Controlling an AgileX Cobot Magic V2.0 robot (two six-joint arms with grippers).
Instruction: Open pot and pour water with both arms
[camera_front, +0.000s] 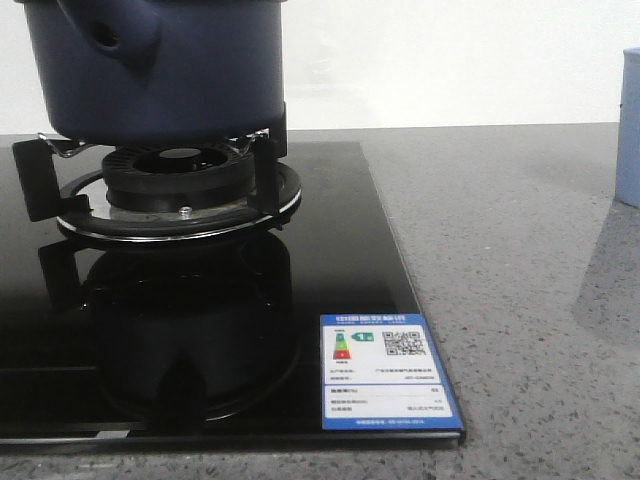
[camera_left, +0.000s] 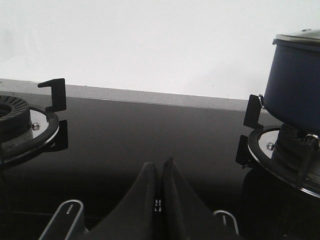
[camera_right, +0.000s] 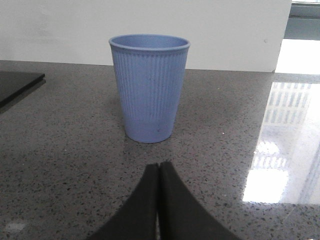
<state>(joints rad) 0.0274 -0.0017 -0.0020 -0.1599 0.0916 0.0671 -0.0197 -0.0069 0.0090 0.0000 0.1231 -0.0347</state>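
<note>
The dark navy-blue pot (camera_front: 160, 70) stands on the burner grate at the front view's upper left, its stubby handle (camera_front: 115, 35) with a small hole facing the camera. In the left wrist view the pot (camera_left: 295, 85) shows with a lid (camera_left: 300, 37) on top. My left gripper (camera_left: 159, 167) is shut and empty, low over the black glass hob, well apart from the pot. My right gripper (camera_right: 159, 167) is shut and empty over the grey counter, just short of a pale blue ribbed cup (camera_right: 149, 87). Neither gripper shows in the front view.
The black glass hob (camera_front: 330, 260) carries a burner with metal grate (camera_front: 185, 185) and an energy label (camera_front: 385, 370) at its front corner. A second burner (camera_left: 20, 125) lies on the hob's other side. The pale blue cup (camera_front: 628, 130) stands on the speckled grey counter (camera_front: 520, 300).
</note>
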